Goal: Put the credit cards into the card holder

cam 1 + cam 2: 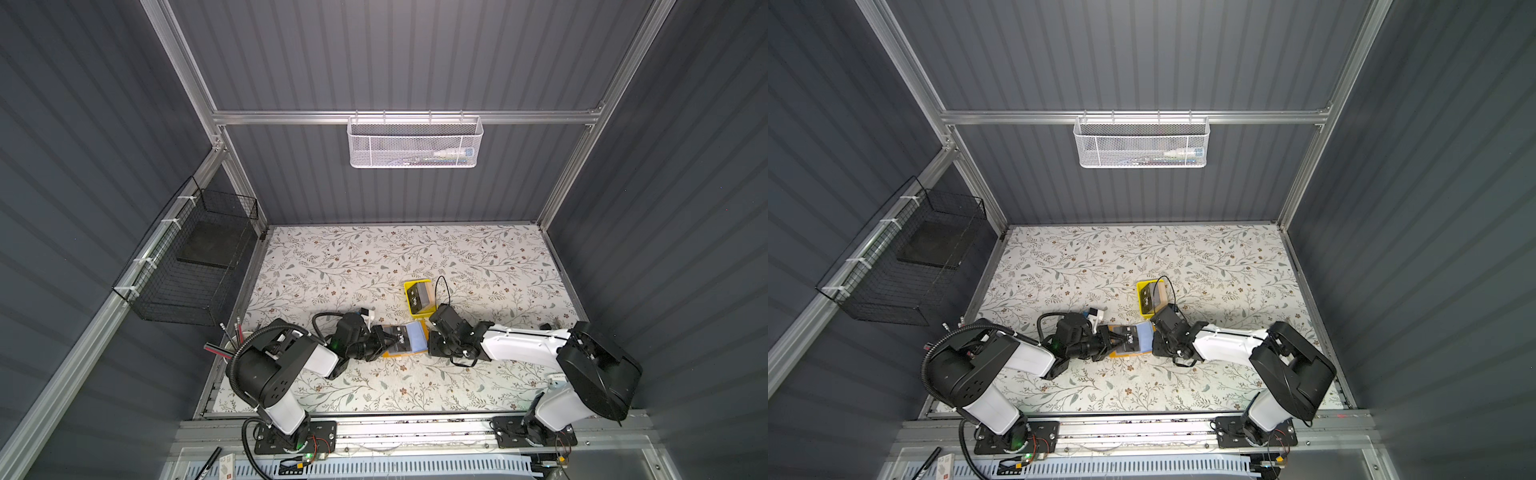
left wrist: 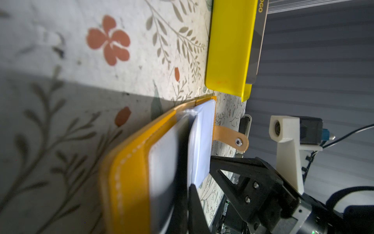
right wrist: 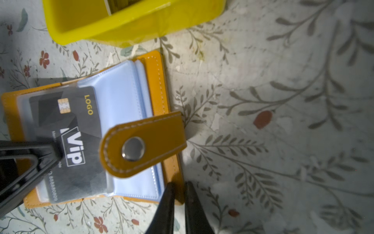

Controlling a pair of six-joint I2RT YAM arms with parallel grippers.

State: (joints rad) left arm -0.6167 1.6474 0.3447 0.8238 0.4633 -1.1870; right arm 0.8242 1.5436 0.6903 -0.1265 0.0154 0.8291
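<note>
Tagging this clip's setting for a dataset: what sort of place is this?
Probably a purpose-built robot work cell, not a home: grey ribbed wall panels, silver aluminium frame bars, and a floral-printed tabletop enclosed by them.

The card holder [image 3: 158,91] is stitched leather-like with a metal snap [image 3: 133,149], the credit card [image 3: 81,121] smooth plastic.

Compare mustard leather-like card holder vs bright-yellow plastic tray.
The mustard leather-like card holder lies flat and open, showing bluish sleeve pages; the bright-yellow plastic tray is a walled box. The holder has white stitching and a snap strap; the tray is plain. Both hold black cards.
</note>
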